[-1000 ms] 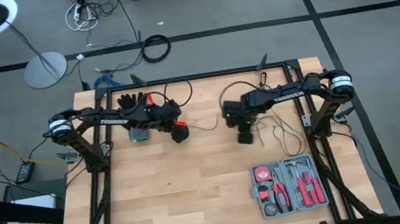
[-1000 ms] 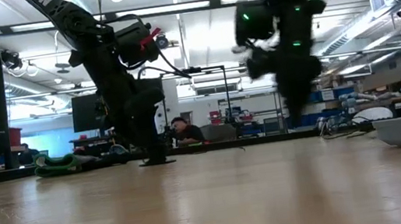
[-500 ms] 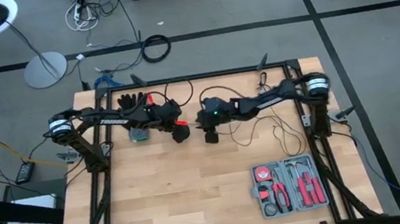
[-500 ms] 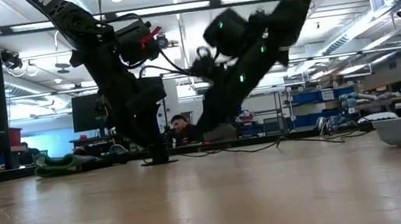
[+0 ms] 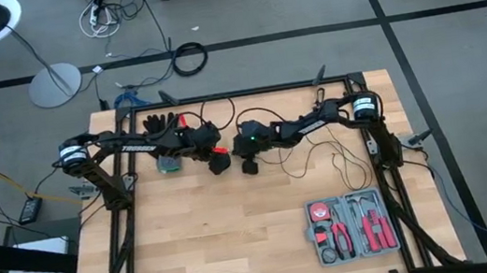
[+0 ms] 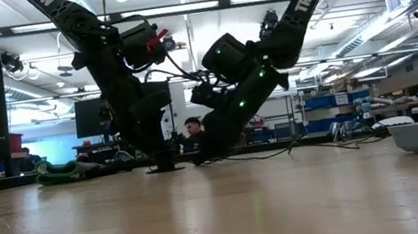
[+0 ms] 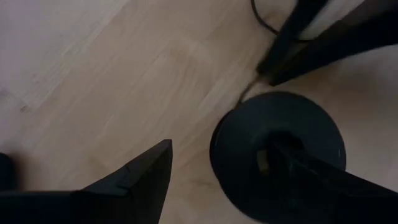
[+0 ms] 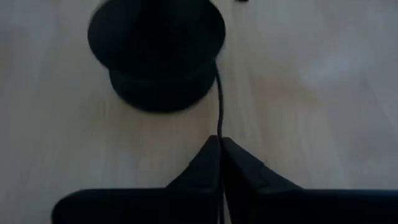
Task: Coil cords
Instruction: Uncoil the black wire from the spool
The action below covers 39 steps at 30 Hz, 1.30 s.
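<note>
The cord's small round black disc [image 7: 277,146] lies flat on the wooden table under my left gripper [image 7: 221,149], which is open. In the high view that gripper [image 5: 219,164] hides the disc. The disc also shows in the right wrist view [image 8: 158,68]. The thin black wire [image 8: 218,99] leaves the disc and trails in loose loops [image 5: 340,157] toward the table's right. My right gripper [image 5: 249,165] is just right of the left one, low over the table, shut on the wire. My left gripper comes from above, with one finger [image 7: 311,174] on the disc's top face [image 7: 292,130]. The other finger [image 7: 140,180] stands clear over bare wood. The disc lies flat on the table. My right gripper pinches the wire [image 8: 219,127] between its two fingertips, a short way from the disc. The fingers slant down from the table's right and lie along the wire. The wire runs on to the disc at table level.
A black glove [image 5: 161,122] lies at the far left, and a small greenish object [image 5: 170,165] sits by the left arm. A grey tool tray [image 5: 352,226] with red-handled pliers stands at the near right. Bare wood lies toward the near edge.
My right gripper has swung toward the table's left and come down, from beside the loose wire loops to right next to the disc and my left gripper. My left gripper and the disc have kept still.
</note>
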Each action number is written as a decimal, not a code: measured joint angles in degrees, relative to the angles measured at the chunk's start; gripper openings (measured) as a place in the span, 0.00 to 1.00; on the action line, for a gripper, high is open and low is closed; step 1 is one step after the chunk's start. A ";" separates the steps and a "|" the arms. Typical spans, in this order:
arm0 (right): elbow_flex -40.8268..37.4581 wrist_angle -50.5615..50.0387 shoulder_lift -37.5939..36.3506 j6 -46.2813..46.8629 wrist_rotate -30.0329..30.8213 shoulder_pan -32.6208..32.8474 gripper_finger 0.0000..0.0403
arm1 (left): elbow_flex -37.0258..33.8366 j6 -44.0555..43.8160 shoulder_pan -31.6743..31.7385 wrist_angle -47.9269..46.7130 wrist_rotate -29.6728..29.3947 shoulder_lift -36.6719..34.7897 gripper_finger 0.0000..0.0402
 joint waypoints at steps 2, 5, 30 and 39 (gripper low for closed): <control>0.09 -3.96 -1.19 -0.29 -0.67 -0.23 0.04 | 0.00 0.00 0.00 -0.21 -0.01 0.00 0.66; 0.02 -10.42 -3.48 -0.31 -0.71 -0.28 0.03 | 0.00 0.00 0.00 -0.28 -0.23 0.00 0.66; -0.40 -79.97 -30.20 16.39 -0.41 4.41 0.08 | -0.02 -0.04 0.00 -0.57 -0.67 0.00 0.66; -0.29 -35.81 -26.75 4.06 4.79 3.06 0.25 | -0.02 -0.04 0.00 -0.44 -0.50 0.00 0.66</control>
